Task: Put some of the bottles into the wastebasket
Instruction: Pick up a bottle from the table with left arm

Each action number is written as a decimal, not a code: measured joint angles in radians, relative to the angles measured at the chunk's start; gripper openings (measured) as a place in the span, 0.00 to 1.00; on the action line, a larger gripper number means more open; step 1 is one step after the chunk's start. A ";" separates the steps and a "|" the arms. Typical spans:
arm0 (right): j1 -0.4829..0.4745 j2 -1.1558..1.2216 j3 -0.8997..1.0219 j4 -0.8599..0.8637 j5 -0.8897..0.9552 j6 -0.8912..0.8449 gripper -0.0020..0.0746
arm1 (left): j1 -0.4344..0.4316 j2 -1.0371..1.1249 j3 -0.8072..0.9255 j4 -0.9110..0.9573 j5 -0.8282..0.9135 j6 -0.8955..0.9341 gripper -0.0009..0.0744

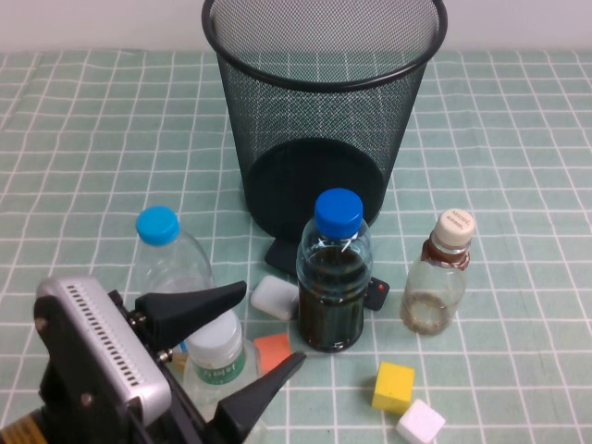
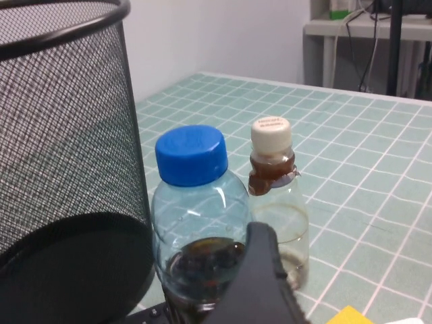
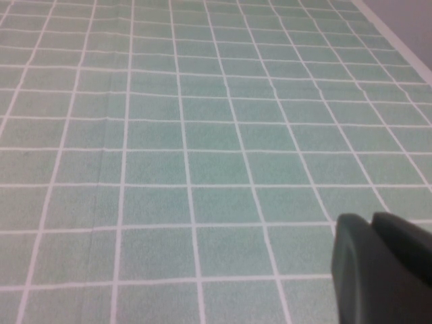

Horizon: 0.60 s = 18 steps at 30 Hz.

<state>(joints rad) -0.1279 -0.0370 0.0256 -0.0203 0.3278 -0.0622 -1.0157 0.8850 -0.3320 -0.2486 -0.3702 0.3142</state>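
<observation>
The black wire-mesh wastebasket (image 1: 324,120) stands at the back middle of the table and fills one side of the left wrist view (image 2: 61,169). The white-capped, green-labelled bottle (image 1: 218,350) stands near the front left, below my open left gripper (image 1: 271,326). The small squat bottle with beige cap and brown neck (image 1: 440,277) stands to the right and also shows in the left wrist view (image 2: 273,196). One left finger (image 2: 260,283) shows there. My right gripper (image 3: 378,270) is shut over bare tablecloth and is out of the high view.
A dark-liquid bottle with deep blue cap (image 1: 333,277) stands before the basket. A light-blue-capped bottle (image 1: 166,250) is behind the left gripper. An orange block (image 1: 271,350), white eraser (image 1: 275,296), yellow cube (image 1: 393,386) and white cube (image 1: 421,423) lie nearby.
</observation>
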 joint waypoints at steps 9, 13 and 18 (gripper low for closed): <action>0.000 0.000 0.000 0.000 0.000 0.000 0.02 | 0.000 0.004 0.000 -0.061 -0.107 0.035 0.68; 0.000 0.000 0.000 0.000 0.000 0.000 0.02 | 0.000 0.004 0.000 -0.245 -0.170 0.064 0.68; 0.000 0.000 0.000 0.000 0.000 0.000 0.02 | 0.000 0.004 0.000 -0.314 -0.153 0.116 0.68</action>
<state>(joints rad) -0.1279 -0.0370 0.0256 -0.0203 0.3278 -0.0622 -1.0157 0.8892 -0.3320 -0.5623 -0.5232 0.4307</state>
